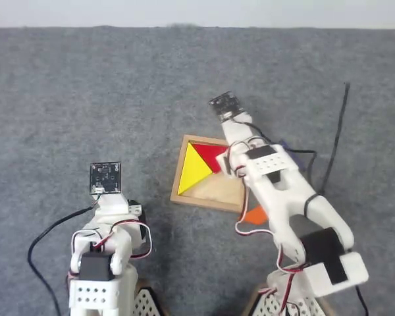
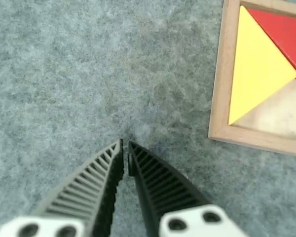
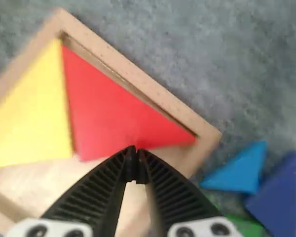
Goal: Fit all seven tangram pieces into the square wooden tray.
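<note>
The square wooden tray (image 1: 204,203) lies in the middle of the grey mat. Inside it, a yellow triangle (image 1: 193,168) and a red triangle (image 1: 212,155) lie flat side by side. My right gripper (image 3: 135,150) is shut with nothing in it, its tips over the red triangle's (image 3: 108,118) short edge toward the tray's bare floor, beside the yellow triangle (image 3: 34,113). Just outside the tray's corner lie a light blue triangle (image 3: 239,170), a dark blue piece (image 3: 274,197) and a green piece (image 3: 241,227). My left gripper (image 2: 125,144) is shut over bare mat, well short of the tray's rim (image 2: 218,84).
An orange piece (image 1: 255,214) shows on the mat beside the right arm (image 1: 283,191), off the tray's near corner. A black cable (image 1: 336,138) runs across the mat at the right. The left arm's base (image 1: 102,263) stands at the front left.
</note>
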